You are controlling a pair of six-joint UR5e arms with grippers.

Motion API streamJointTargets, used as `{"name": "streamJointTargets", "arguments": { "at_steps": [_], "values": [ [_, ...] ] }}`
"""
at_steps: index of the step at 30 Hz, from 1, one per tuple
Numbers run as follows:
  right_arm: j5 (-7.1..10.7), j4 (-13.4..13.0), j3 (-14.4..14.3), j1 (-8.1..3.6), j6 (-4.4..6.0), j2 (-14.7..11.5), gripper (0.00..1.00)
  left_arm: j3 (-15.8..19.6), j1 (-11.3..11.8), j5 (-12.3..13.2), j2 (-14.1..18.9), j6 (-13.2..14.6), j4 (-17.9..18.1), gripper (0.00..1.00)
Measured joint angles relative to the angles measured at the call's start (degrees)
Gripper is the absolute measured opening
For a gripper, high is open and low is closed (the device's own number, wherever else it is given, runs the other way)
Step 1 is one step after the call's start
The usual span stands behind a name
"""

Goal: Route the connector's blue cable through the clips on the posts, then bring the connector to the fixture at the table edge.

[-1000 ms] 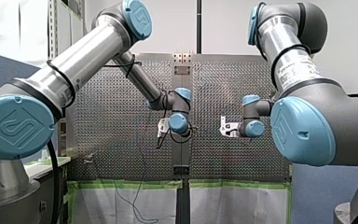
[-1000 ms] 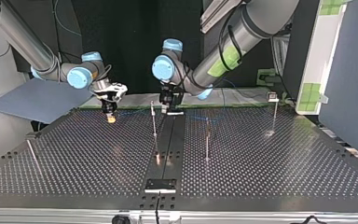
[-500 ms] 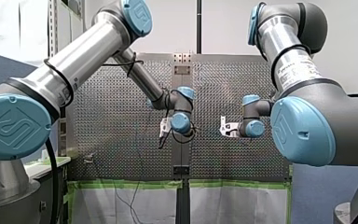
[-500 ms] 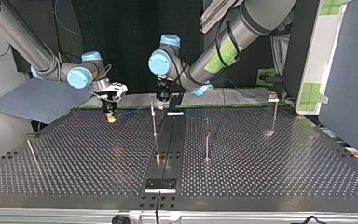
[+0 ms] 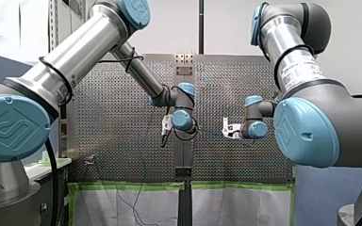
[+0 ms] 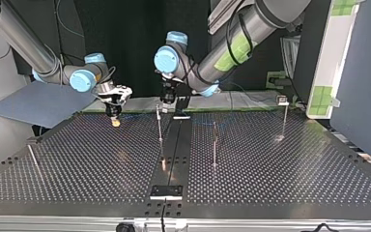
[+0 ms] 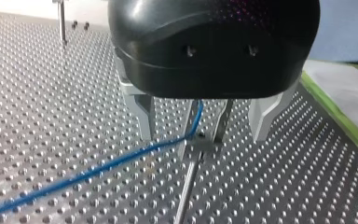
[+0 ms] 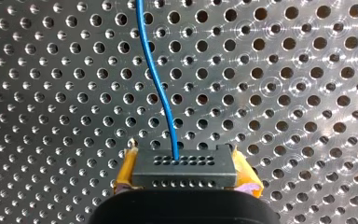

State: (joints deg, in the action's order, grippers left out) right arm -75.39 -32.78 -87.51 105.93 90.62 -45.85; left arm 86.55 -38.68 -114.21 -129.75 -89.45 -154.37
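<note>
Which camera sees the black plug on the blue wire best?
The right wrist view: the connector sits close up between yellow pads, holes showing. The other views show it too small or not at all.

L arm (image 5: 89,52): enters at front view's left, long link slants in toward centre, wrist (image 5: 181,120) folded under the elbow. L gripper (image 7: 203,142) pts straight down; black body, metal fingers (image 7: 192,122) stand apart w/ a clear gap.
R arm (image 5: 297,66): enters at front view's right, shoulder high, forearm doubled back inward. R gripper (image 8: 185,170) pts down, yellow pads (image 8: 127,170) clamped on connector (image 8: 200,173).
Top view: grippers well apart.
</note>
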Motion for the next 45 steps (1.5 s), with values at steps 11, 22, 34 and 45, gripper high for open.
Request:
{"name": "streamJointTargets", "arguments": {
  "at_steps": [11,22,34,45],
  "values": [
    [-0.11,0.23,0.0,0.11,-0.16,0.0,0.0,2.11,-1.11,0.6,0.85,-1.57,-0.07,1.0],
    [-0.18,0.41,0.0,-0.03,-0.18,0.0,0.0,2.26,-1.97,0.35,0.87,-2.19,0.41,1.0],
    [-0.58,0.59,0.0,-0.24,-0.26,0.0,0.0,2.27,-2.19,0.26,0.87,-2.76,0.69,1.0],
    [-0.65,0.35,0.0,-0.15,-0.25,0.0,0.0,2.28,-2.45,0.27,0.87,-3.59,1.45,1.0]
  ]
}}
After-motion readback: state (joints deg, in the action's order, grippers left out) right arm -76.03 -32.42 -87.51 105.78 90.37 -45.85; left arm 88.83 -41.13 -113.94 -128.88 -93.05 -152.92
